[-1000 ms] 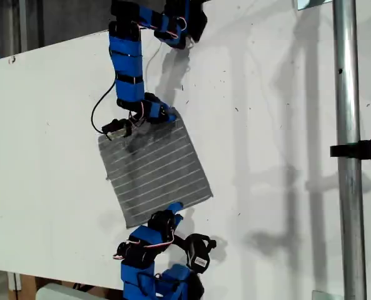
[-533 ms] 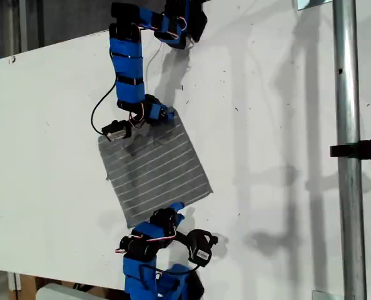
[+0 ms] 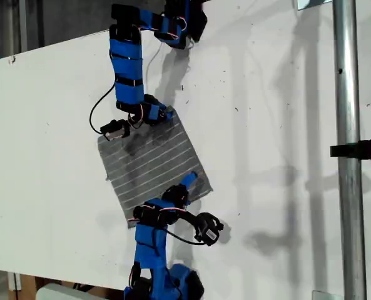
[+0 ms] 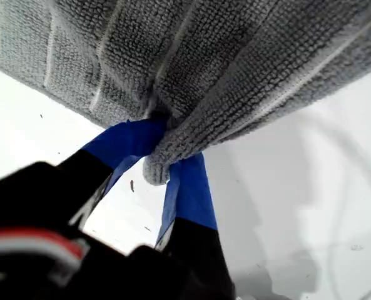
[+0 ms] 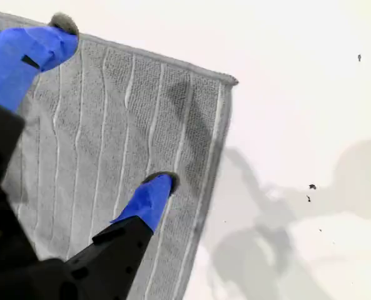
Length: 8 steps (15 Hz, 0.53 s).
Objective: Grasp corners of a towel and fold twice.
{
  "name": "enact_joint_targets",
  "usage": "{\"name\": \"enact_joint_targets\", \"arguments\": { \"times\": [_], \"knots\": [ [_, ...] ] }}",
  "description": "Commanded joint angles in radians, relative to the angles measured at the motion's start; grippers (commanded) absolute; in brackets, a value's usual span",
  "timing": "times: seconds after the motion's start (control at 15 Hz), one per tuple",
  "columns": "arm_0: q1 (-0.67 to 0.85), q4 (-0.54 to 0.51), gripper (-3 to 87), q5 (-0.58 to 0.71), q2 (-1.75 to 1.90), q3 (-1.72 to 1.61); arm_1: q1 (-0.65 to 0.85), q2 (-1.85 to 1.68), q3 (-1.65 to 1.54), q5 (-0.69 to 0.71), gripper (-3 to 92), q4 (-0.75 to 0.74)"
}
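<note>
The jaws of my first gripper (image 4: pixel 166 162) are clamped on a bunched corner of the towel (image 3: pixel 154 162). Those of my second gripper (image 5: pixel 107 106) stand apart over the cloth, short of a free corner (image 5: pixel 232 79).

The towel lies flat, mid-left on the desk (image 3: pixel 47 94) in the exterior view, so I judge the first fold not yet begun (one corner held, one to go). Next, the open jaws must reach that corner and close.

Whether the lower blue tip touches the fabric I cannot tell. In the exterior view the arms hide the pinched corner and the towel's bottom edge.
</note>
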State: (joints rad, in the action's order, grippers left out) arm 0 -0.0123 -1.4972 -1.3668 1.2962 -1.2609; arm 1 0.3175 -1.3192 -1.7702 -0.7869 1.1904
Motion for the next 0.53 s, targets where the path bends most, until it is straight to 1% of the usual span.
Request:
{"name": "enact_joint_targets", "arguments": {
  "times": [0.0,0.07,0.2,0.33,0.4,0.47],
  "knots": [
    [-0.014,0.115,37.7,-0.026,-0.002,-0.063,-0.021,-0.081,0.051,-0.023,-0.3,0.028],
    [-0.02,0.172,37.2,-0.035,-0.025,-0.098,-0.029,-0.094,0.051,-0.031,-0.3,0.031],
    [-0.026,0.196,37.3,-0.058,-0.132,-0.06,-0.037,-0.112,0.051,-0.038,-0.3,0.031],
    [-0.035,0.255,36.9,-0.083,-0.215,-0.048,-0.041,-0.124,0.051,-0.038,-0.3,0.034],
    [-0.037,0.27,31.8,-0.106,-0.247,-0.046,-0.043,-0.132,0.051,-0.038,-0.3,0.037],
    [-0.037,0.272,23.8,-0.138,-0.256,-0.049,-0.043,-0.133,0.051,-0.038,-0.3,0.041]
  ]
}}
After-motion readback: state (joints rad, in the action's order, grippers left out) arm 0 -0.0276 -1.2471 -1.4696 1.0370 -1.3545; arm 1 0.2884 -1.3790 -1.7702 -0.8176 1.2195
